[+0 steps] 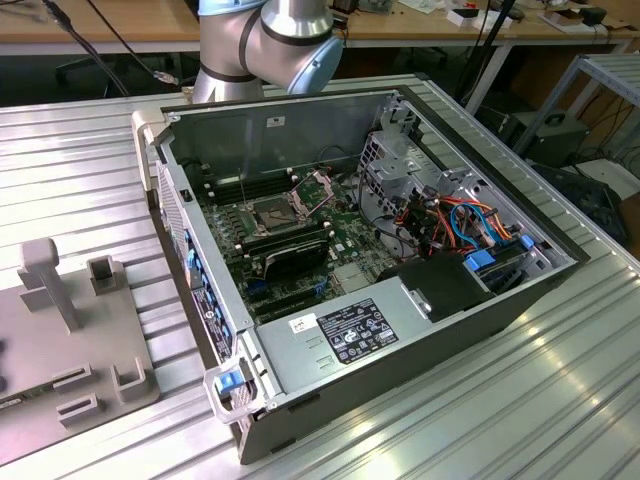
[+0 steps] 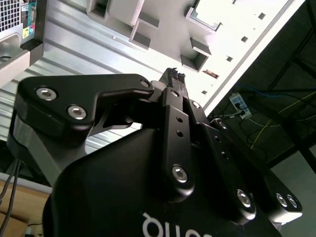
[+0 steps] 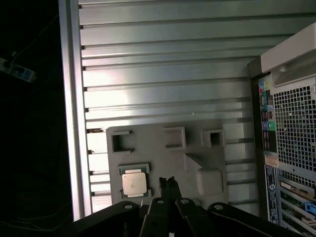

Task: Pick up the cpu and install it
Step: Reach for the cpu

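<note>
Exterior view: even, diffuse overhead light. The ribbed silver aluminium table top carries a soft pale sheen, while the inside of the open grey metal computer case lies in mild shade from its own walls. First wrist view: strong contrast, with bright glare bands on the table beside near-black surroundings. Second wrist view: the pale grey plastic fixture plate burns out to white behind the dark, backlit matt black gripper.
</note>
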Controlling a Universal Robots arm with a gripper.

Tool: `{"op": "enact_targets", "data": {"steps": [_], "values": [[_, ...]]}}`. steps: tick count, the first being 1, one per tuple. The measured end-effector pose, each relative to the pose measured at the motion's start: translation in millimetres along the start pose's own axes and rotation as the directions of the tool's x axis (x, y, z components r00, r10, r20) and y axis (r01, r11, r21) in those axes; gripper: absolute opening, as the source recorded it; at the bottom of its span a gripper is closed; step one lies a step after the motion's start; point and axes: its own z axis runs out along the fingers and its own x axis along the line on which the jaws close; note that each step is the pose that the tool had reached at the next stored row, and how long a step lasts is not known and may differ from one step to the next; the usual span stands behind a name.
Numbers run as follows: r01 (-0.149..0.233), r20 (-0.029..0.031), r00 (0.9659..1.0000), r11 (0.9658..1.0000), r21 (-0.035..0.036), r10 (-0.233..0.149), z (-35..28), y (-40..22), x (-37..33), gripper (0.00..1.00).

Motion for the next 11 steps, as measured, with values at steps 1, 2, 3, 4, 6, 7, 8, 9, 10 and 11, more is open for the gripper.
{"op": "enact_targets", "data": {"steps": [1,2,3,4,6,7,8,9,10,11], "values": [[0.000,0.0000,1.0000,1.0000,0.0000,0.000,0.1,-0.1,0.7,0.11],[0.000,0.0000,1.0000,1.0000,0.0000,0.000,0.2,-0.2,1.5,0.11],[0.000,0.0000,1.0000,1.0000,0.0000,0.000,0.5,-0.3,2.4,0.11],[0.000,0.0000,1.0000,1.0000,0.0000,0.000,0.8,-0.4,3.5,0.11],[0.000,0.0000,1.0000,1.0000,0.0000,0.000,1.4,-0.6,5.5,0.11],[0.000,0.0000,1.0000,1.0000,0.0000,0.000,1.7,-0.7,6.3,0.11],[0.000,0.0000,1.0000,1.0000,0.0000,0.000,2.0,-0.8,7.2,0.11],[0.000,0.0000,1.0000,1.0000,0.0000,0.000,2.2,-0.8,7.9,0.11],[0.000,0.0000,1.0000,1.0000,0.0000,0.000,2.4,-0.9,8.5,0.11],[0.000,0.0001,1.0000,1.0000,0.0000,0.000,2.6,-0.9,9.1,0.11]]}}
